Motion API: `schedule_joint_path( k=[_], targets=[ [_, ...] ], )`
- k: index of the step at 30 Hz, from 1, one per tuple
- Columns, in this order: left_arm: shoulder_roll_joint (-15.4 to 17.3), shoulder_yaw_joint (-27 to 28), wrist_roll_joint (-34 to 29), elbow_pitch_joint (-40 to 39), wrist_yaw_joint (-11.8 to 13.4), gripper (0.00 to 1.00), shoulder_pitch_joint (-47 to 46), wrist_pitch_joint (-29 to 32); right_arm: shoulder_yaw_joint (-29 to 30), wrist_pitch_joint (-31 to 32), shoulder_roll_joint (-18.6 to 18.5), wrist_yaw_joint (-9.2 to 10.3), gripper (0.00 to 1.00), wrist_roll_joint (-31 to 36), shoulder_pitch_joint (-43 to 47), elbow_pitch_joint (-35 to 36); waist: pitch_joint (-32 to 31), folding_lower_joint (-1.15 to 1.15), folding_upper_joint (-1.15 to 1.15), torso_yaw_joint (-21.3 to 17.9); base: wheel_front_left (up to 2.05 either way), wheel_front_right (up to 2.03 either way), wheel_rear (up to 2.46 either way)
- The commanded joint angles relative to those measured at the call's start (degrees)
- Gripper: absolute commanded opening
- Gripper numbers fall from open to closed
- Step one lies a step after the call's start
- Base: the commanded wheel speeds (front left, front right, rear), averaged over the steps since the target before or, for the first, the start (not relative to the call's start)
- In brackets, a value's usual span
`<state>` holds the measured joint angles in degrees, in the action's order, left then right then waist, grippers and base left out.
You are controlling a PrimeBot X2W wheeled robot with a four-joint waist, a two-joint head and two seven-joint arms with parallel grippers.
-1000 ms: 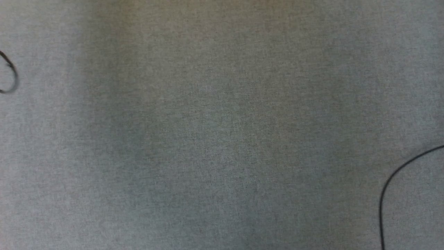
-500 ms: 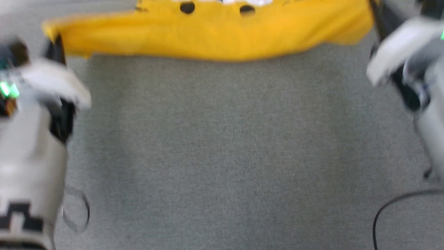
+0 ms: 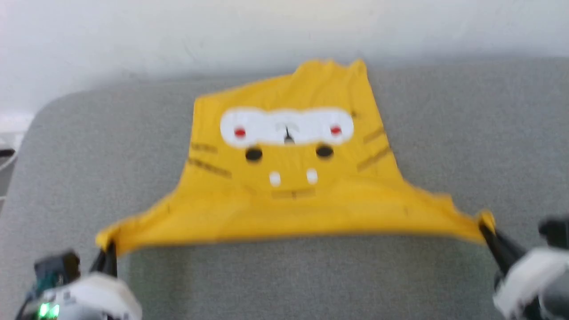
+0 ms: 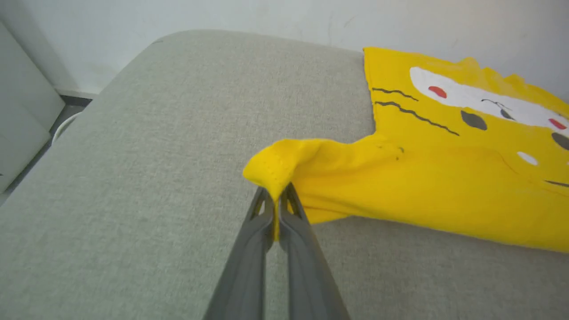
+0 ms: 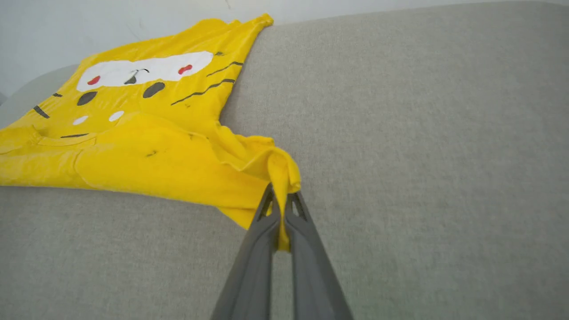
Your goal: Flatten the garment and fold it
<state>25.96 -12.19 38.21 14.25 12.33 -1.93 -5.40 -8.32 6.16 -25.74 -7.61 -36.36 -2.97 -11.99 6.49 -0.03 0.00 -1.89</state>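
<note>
As my left gripper (image 3: 108, 251) at lower left and right gripper (image 3: 488, 235) at lower right each pinch a near corner, the bright yellow printed cotton T-shirt (image 3: 289, 195) stretches between them. It lies mid-frame on grey woven upholstery (image 3: 311, 275)

Gripper: the left gripper (image 4: 276, 202) rose from the bottom edge, its two dark grey fingers pressed together on a bunched yellow corner.
Garment: the garment (image 4: 444, 178), bright yellow, stretched from the pinched corner away to the right and lay on the surface.
Print: a white patch (image 4: 471, 95) with red dots, dark ovals and wavy black lines (image 4: 413, 113).
Worktop: the worktop (image 4: 133, 178) was covered in grey woven cloth, with a rounded far corner.
Background: a pale wall (image 4: 222, 18) stood behind.
</note>
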Motion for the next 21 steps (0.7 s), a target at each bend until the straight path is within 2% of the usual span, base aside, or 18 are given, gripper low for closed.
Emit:
schedule_joint_path(
  k=[1,5,9,12,16,17,18,19,21],
  targets=[
    [1.12,0.52,0.18,-3.51,1.82,0.00,3.56,1.40,2.32,1.92,1.42,0.12,0.00,1.16,3.67,2.63,-4.31,0.03,0.00,1.23,0.00,0.00,0.00],
    [3.07,0.54,0.58,-15.65,7.68,0.00,14.81,7.95,10.29,9.78,7.30,0.12,0.00,5.20,15.62,12.44,-5.09,0.03,0.00,1.72,0.00,0.00,0.00],
    [4.36,0.20,0.94,-22.74,11.55,0.00,22.03,12.68,15.53,17.12,13.37,0.12,0.00,8.81,23.78,19.11,-4.64,0.03,0.00,2.34,0.00,0.00,0.00],
    [4.59,0.06,1.06,-25.08,13.46,0.00,25.05,14.38,18.01,21.21,16.85,0.12,0.00,11.02,27.58,21.51,-3.99,0.03,0.00,2.80,0.00,0.00,0.00],
    [3.96,-0.27,1.77,-25.57,14.28,0.00,27.37,15.02,20.53,24.69,19.76,0.12,0.00,13.81,30.53,21.48,-3.05,0.03,0.00,3.63,0.00,0.00,0.00],
    [3.63,-0.19,1.88,-25.37,14.28,0.00,27.46,14.57,20.48,25.55,20.14,0.12,0.31,14.27,31.00,21.20,-2.81,0.03,0.00,3.96,0.00,0.00,0.00],
    [3.38,-0.22,1.93,-24.98,14.16,0.00,27.43,14.21,20.35,26.04,20.56,0.12,0.96,14.10,31.15,21.13,-2.65,0.03,0.00,4.29,0.00,0.00,0.00],
    [3.18,-0.31,1.86,-24.61,13.98,0.00,27.21,13.80,20.19,26.15,20.96,0.12,1.00,13.48,30.93,21.34,-2.56,0.03,0.00,4.61,0.00,0.00,0.00],
    [2.75,-0.26,1.91,-24.35,13.79,0.00,26.80,13.12,20.06,25.89,21.21,0.12,1.00,12.97,30.46,21.86,-2.44,0.03,0.00,4.93,0.00,0.00,0.00]
  ],
)
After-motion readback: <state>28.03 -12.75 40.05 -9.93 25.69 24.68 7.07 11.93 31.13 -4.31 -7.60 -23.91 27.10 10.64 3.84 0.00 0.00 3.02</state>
